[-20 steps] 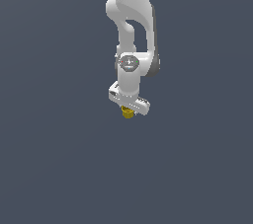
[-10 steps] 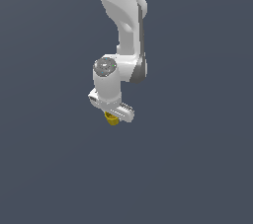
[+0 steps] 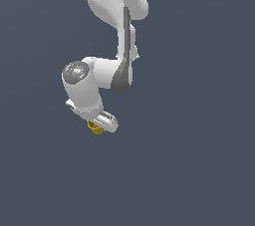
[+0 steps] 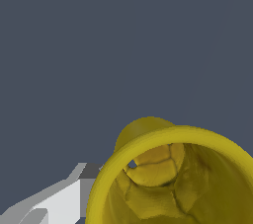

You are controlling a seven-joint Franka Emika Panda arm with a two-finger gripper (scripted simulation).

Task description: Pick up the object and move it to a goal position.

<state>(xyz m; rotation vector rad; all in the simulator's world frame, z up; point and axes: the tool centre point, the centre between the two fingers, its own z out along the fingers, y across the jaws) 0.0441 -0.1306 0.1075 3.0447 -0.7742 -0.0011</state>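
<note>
The object (image 3: 94,127) is a tiny yellow-gold stubby cylinder that pokes out under the white hand in the exterior view. My gripper (image 3: 96,126) is shut on it and holds it in the air, toward the exterior view's left. The fingers are mostly hidden by the hand. In the wrist view the object (image 4: 168,173) sits close up at the lower right, its hollow top open to the camera, with one white finger (image 4: 54,203) beside it.
The white arm (image 3: 114,26) comes down from the top of the exterior view and bends at the wrist (image 3: 79,78). The background is plain dark grey in both views.
The arm has swung toward the exterior view's left and come nearer the camera, carrying the object in the shut gripper. The wrist has turned.
</note>
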